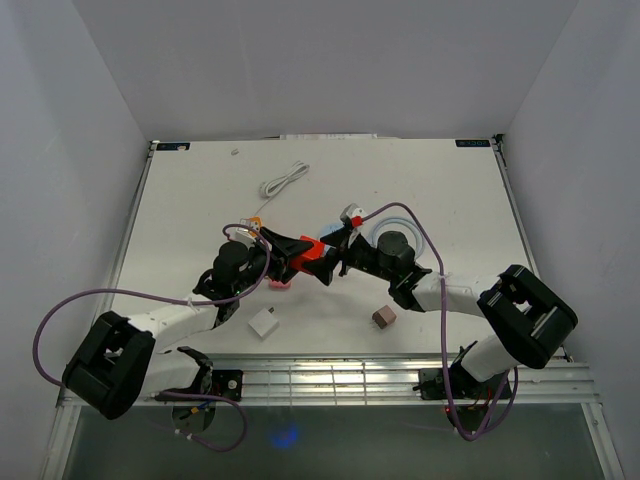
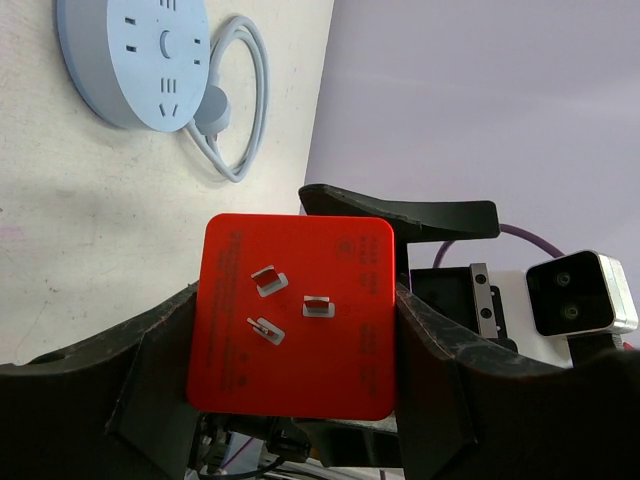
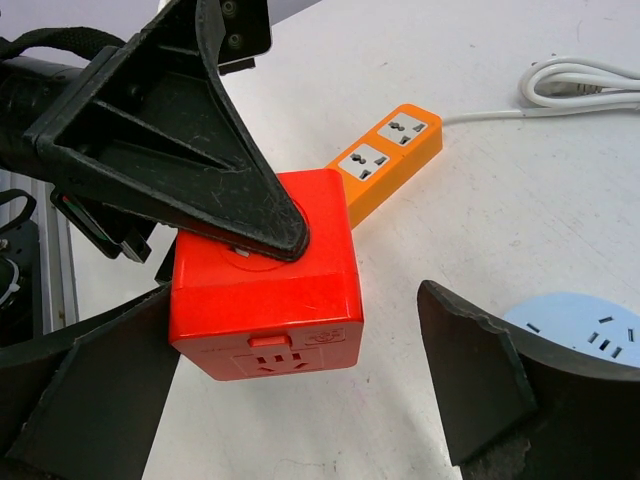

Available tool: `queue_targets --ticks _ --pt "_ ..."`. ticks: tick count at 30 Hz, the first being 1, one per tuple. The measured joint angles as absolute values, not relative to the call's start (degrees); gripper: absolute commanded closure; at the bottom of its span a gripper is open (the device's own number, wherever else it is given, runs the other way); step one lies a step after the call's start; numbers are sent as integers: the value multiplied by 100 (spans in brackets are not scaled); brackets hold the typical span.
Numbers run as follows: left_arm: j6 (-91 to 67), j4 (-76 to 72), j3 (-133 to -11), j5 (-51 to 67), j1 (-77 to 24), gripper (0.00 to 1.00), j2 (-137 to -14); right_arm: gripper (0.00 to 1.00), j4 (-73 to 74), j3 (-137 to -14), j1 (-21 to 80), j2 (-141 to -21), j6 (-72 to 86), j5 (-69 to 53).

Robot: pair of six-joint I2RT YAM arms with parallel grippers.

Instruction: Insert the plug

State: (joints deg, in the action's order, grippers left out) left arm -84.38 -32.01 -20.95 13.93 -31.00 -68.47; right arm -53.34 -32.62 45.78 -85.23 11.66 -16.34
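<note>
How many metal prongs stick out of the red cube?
3, on one face of the red cube: one upper left, one at right, one lower left. Other faces could hide more.

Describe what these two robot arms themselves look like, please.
The left arm and right arm each have white links, bulky black joints and a loose purple cable. The left tool and right tool carry black wedge-shaped fingers.

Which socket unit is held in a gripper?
The red cube adapter, clamped by the left gripper; the orange power strip and round pale-blue socket hub lie on the table.
</note>
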Motion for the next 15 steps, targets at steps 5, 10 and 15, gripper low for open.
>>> queue_targets --ticks 5,10,15 --pt "-8458 -3183 -2095 1393 -3100 100 -6805 4 -5345 -3262 4578 -8523 1164 -1662" --pt "-8503 -3170 -2095 1398 -3100 100 -6803 4 -5457 -3262 4578 -8619 1203 -1787" --pt "-8538 -3170 -2095 1404 -3100 100 -6803 8 -5509 -3262 4578 -8774 1269 -1898"
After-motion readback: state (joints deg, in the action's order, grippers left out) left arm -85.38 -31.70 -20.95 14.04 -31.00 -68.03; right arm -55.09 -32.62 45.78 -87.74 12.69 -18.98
